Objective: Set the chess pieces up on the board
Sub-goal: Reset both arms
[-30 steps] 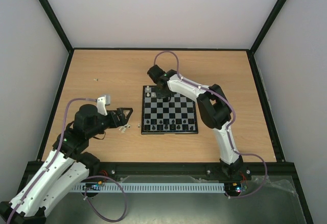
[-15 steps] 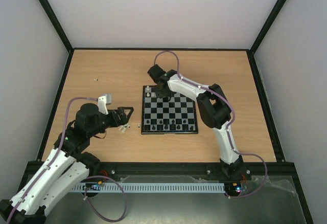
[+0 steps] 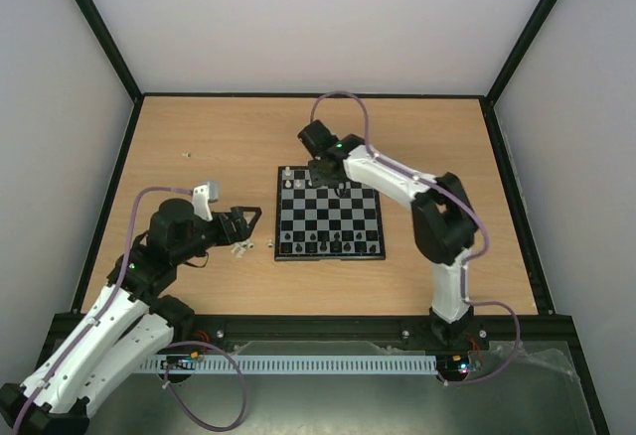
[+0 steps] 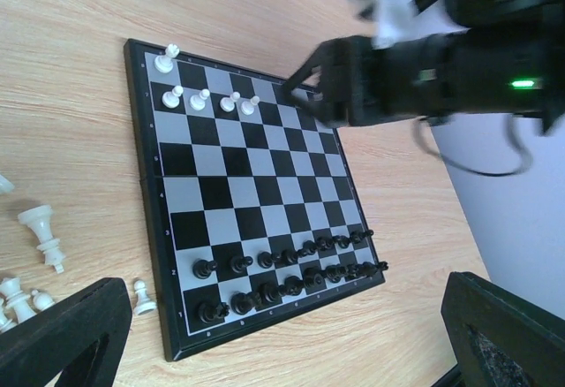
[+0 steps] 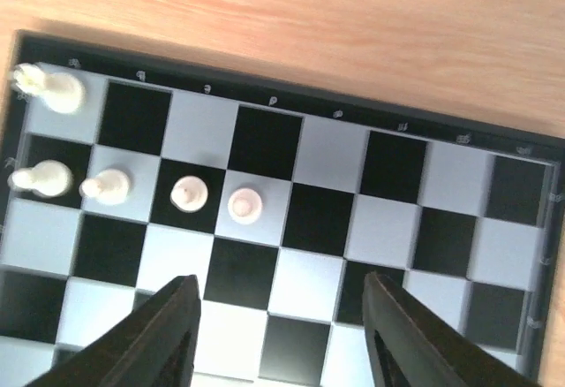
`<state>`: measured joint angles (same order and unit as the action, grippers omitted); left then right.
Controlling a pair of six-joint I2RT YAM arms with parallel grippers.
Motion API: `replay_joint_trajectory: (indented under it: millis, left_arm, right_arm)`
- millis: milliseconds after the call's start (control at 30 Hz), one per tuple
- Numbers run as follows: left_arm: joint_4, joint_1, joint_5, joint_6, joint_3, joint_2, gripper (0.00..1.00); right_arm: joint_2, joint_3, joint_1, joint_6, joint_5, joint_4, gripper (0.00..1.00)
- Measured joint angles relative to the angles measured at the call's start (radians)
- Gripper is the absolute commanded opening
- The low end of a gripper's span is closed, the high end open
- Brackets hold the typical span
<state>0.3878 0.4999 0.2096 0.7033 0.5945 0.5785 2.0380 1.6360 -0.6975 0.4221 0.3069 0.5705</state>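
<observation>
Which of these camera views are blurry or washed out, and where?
Left wrist view: the board is crisp, but the right arm is motion-smeared. Right wrist view: soft throughout, the white pawns fuzzy, the pale squares glaring. Top external view: evenly lit and sharp.

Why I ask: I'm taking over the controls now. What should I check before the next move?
1. Right gripper empty, jaws apart above the board: ok.
2. Four white pawns upright, one per square: ok.
3. White back row filled: not ok, only the corner piece stands there.
4. Left gripper open and empty: ok.
5. Loose white pieces beside the board standing upright: not ok, not all are upright.
6. Black pieces in two rows: ok.
</observation>
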Motion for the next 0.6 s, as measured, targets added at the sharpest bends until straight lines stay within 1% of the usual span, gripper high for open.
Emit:
replay_joint_trajectory:
  millis: [33,67,100,167,300,400,600]
  left_arm:
    - [-0.002,0.000,0.000,0.000,0.000,0.005,1.00]
    - [-0.003,0.000,0.000,0.000,0.000,0.008,1.00]
    - [-0.006,0.000,-0.001,0.000,0.000,0.011,0.99]
    - [-0.018,0.000,-0.003,0.001,0.000,0.016,0.99]
    - [-0.050,0.000,-0.019,0.008,0.005,0.040,1.00]
    - [-0.093,0.001,-0.048,0.011,0.018,0.079,1.00]
    - [-0.205,0.020,-0.171,0.003,0.035,0.180,0.99]
  right_arm:
    - [-0.047,-0.024,0.000,0.002,-0.001,-0.006,0.82]
    - [-0.098,-0.047,0.000,0.005,-0.001,-0.015,0.93]
    - [-0.151,-0.066,0.001,0.010,-0.002,-0.023,1.00]
    - [-0.266,-0.105,0.002,0.009,-0.005,-0.046,0.99]
    - [-0.439,-0.166,0.005,0.007,-0.010,-0.097,0.99]
    - [-0.535,-0.227,0.006,0.007,-0.013,-0.127,0.98]
    - [-0.689,-0.321,0.011,0.014,-0.003,-0.128,0.99]
